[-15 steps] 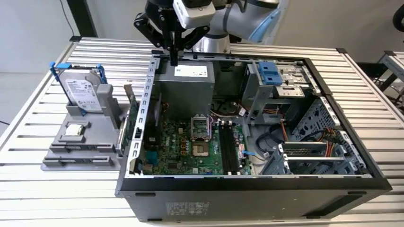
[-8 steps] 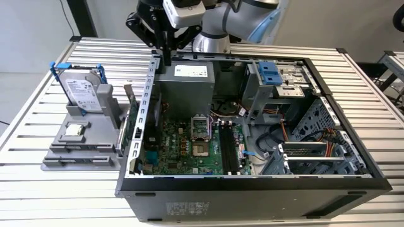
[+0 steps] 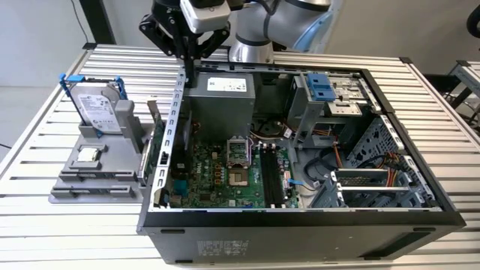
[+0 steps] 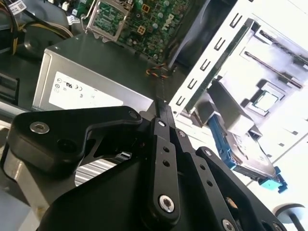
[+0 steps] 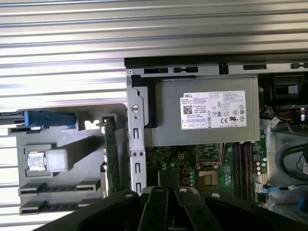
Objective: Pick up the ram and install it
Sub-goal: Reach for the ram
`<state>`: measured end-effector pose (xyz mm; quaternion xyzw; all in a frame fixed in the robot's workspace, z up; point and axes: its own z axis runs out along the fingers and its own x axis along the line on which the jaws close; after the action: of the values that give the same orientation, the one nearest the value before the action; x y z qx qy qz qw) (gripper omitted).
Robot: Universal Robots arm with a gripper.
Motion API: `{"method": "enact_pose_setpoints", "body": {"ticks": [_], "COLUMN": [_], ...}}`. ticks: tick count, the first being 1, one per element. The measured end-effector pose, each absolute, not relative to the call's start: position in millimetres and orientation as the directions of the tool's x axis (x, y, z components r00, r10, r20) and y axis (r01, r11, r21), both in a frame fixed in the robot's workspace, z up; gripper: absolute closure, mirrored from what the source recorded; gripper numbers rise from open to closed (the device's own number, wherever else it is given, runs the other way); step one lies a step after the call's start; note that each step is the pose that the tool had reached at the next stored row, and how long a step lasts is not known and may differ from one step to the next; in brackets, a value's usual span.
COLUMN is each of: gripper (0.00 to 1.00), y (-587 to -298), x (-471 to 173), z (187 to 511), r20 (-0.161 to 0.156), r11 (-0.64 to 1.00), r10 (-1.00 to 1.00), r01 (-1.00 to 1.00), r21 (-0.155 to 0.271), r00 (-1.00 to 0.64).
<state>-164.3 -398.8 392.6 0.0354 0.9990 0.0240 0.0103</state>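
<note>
The ram (image 3: 159, 147) is a thin dark stick standing on its long edge in the grey holder (image 3: 94, 177), in one of the long, low slots at its front. It also appears as a dark strip in both wrist views (image 5: 112, 156) (image 4: 225, 62). My gripper (image 3: 190, 79) hangs over the back end of the computer case's side wall, by the power supply (image 3: 221, 95), above and behind the ram. Its fingers (image 4: 161, 108) are shut with nothing between them. The black memory slots (image 3: 271, 175) lie on the motherboard inside the open case.
A silver hard drive in a blue frame (image 3: 98, 109) stands upright at the back of the holder, and a small square processor chip (image 3: 90, 154) lies in front of it. The case (image 3: 300, 216) sits on a slatted metal table (image 3: 45, 225). Cables and drive cages fill its right half.
</note>
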Motion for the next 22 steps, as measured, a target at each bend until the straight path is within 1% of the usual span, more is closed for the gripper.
{"method": "enact_pose_setpoints", "body": {"ticks": [22], "gripper": [1.00], "y": [-398.8], "x": [-220.6], "z": [392.6], "r20": [-0.019], "r11": [0.996], "r10": [0.071], "r01": [0.070], "r21": [0.049], "r00": [-0.997]}}
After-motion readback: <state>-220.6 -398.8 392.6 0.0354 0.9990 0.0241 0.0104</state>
